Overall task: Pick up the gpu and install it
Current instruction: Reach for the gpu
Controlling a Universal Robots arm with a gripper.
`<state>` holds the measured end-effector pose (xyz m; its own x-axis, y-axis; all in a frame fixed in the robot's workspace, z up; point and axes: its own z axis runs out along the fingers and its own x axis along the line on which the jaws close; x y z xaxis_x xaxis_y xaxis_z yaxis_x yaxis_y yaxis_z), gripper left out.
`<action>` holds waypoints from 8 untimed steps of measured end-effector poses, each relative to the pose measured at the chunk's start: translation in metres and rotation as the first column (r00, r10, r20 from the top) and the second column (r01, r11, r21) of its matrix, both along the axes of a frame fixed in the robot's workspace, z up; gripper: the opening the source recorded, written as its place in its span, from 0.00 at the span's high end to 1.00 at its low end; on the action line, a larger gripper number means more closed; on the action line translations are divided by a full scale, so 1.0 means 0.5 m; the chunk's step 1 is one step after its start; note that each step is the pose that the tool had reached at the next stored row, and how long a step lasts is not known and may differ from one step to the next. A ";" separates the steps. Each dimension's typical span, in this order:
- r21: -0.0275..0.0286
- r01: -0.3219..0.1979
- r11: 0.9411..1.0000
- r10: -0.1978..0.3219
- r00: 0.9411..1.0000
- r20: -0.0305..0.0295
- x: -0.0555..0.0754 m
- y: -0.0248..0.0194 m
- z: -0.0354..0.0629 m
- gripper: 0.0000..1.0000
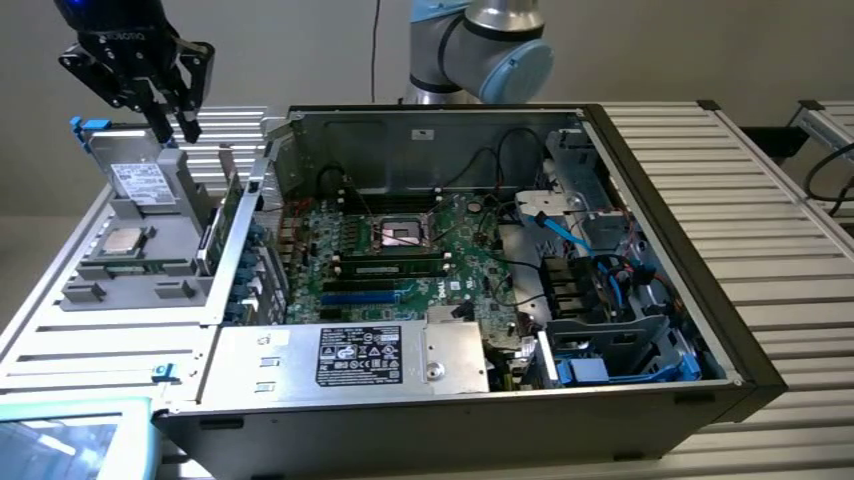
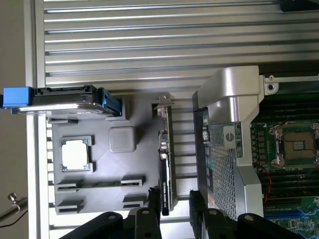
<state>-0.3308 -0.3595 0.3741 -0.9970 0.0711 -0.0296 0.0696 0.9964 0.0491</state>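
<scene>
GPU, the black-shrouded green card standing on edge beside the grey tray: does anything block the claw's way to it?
Nothing visible does. The open claw hangs in free air above the black-shrouded green GPU card; the blue-handled silver drive stands off to one side.

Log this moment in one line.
gripper: open, empty | place: over gray holder | graphics card: on edge in holder, untouched | install: not done

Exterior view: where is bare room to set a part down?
Free: the ribbed table on the exterior view's right of the computer case. Crowded: inside the case, and the gray fixture holding the gpu at the view's left.
</scene>
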 end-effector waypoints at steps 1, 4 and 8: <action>0.000 0.000 1.000 0.000 1.000 0.000 0.000 0.0000 0.000 0.62; 0.000 0.000 1.000 0.000 1.000 0.000 0.000 0.0000 0.000 0.62; 0.000 0.000 1.000 0.000 1.000 0.000 0.000 0.0000 0.000 0.62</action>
